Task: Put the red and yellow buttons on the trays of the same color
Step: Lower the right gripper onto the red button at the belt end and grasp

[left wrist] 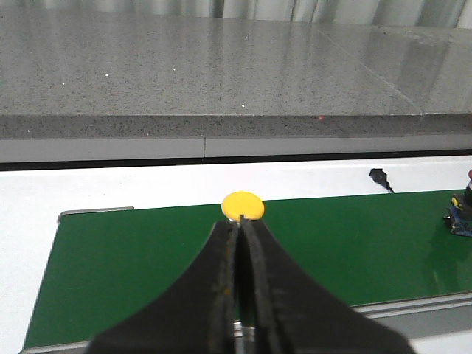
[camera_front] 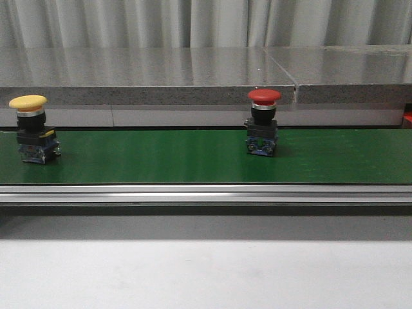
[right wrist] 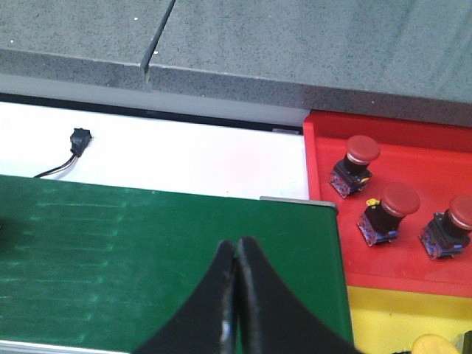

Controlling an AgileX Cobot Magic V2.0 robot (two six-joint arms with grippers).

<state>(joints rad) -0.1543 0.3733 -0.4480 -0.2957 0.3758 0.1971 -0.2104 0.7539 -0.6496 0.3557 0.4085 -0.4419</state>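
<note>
On the green belt (camera_front: 193,158) two push buttons stand upright, each with its long axis vertical: mushroom cap on top, black collar below, blue contact block resting on the belt. The yellow button (camera_front: 31,129) is at the belt's left end in the front view; the red button (camera_front: 262,122) stands nearer the middle, well apart from it.

The left gripper (left wrist: 240,234) has its fingers pressed together with nothing between them. The yellow button's cap (left wrist: 243,205) shows just beyond the fingertips, almost in line with them; whether the tips touch it cannot be told. Far off to one side of this claw, the red button (left wrist: 460,214) is partly cut off by the frame edge.

The right gripper (right wrist: 235,254) is likewise closed flat, holding nothing, and hangs over the end of the belt (right wrist: 147,258). Just beside it, past the belt's end, sits the red tray (right wrist: 324,184), holding three red buttons: one (right wrist: 356,164) farther from the claw, one (right wrist: 387,212) nearer, and a third (right wrist: 448,232) cut by the frame edge. All three stand upright, caps up. Next to the red tray, closer to the claw, is the yellow tray (right wrist: 376,317), with a yellow button cap (right wrist: 434,345) showing at the frame corner.
</note>
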